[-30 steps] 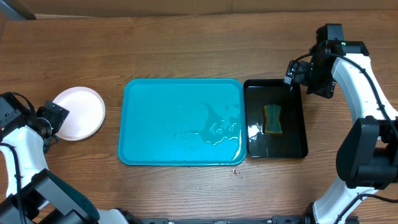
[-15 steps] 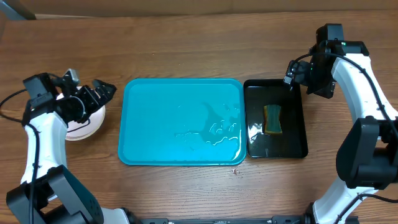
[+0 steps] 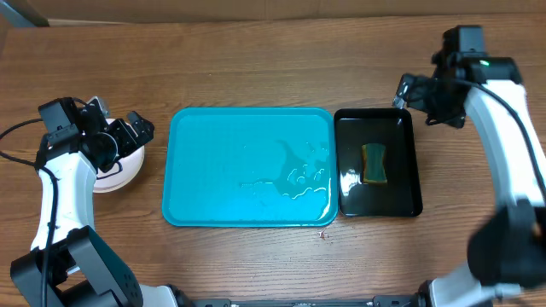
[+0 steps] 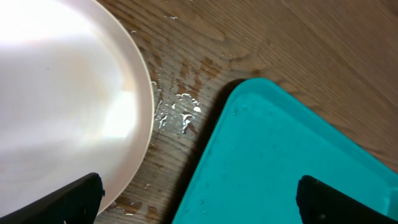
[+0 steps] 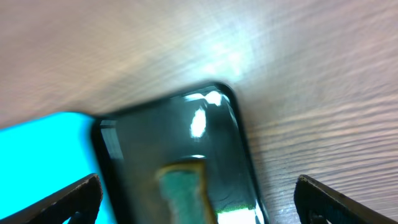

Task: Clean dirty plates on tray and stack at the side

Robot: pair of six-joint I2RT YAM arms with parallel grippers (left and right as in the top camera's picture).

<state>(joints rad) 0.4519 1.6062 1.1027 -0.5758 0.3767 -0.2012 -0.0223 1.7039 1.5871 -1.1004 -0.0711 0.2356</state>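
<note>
The plates (image 3: 115, 175) lie as a white round stack on the table left of the tray, partly hidden by my left arm; how many there are I cannot tell. In the left wrist view the top plate (image 4: 62, 93) looks clean and white. The turquoise tray (image 3: 213, 145) holds no plates, only water puddles; its corner also shows in the left wrist view (image 4: 298, 155). My left gripper (image 3: 141, 126) (image 4: 199, 202) is open and empty over the gap between plates and tray. My right gripper (image 3: 408, 92) (image 5: 199, 202) is open and empty above the far end of the black tray.
A glossy black tray (image 3: 405, 200) (image 5: 230, 137) sits right of the turquoise tray and holds a green-and-yellow sponge (image 3: 374, 163) (image 5: 183, 186). Water drops (image 4: 177, 115) wet the wood between plates and tray.
My left arm swung up from the lower left to hover over the plates' right edge, then held nearly still. My right arm shifted slightly right and farther back.
</note>
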